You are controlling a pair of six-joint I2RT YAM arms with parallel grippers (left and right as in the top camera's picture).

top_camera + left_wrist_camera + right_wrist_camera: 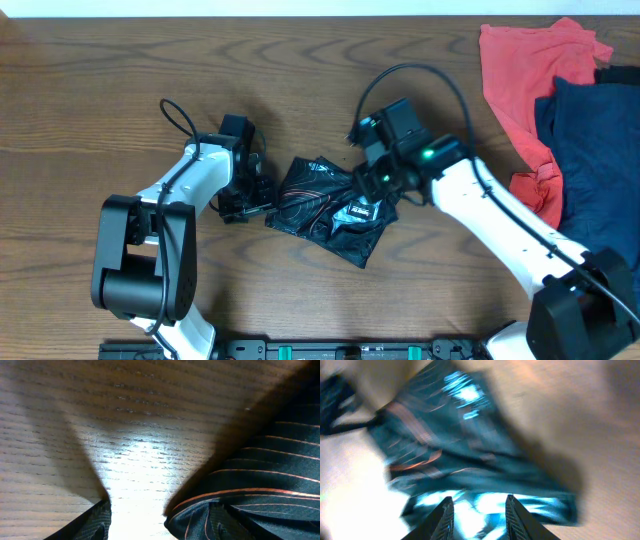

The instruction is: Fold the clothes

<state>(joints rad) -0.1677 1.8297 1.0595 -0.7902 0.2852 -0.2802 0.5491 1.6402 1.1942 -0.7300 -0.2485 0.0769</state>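
The clothes, a black jersey (325, 205) with fine orange lines and a white logo, lie bunched in a small folded heap at the table's middle. My left gripper (262, 208) sits low at the heap's left edge. In the left wrist view its left finger (95, 522) is bare over the wood, and the jersey's hem (240, 505) drapes over the right finger's side; the jaws stand apart, so it is open. My right gripper (368, 182) hovers over the heap's upper right. Its fingertips (445, 512) are spread over the blurred jersey (445, 445), open.
A coral-red garment (520, 70) and a navy-blue garment (595, 140) are piled at the back right corner, beside the right arm's reach. Bare wooden table (100, 80) spreads to the left and back. A black rail (350, 350) runs along the front edge.
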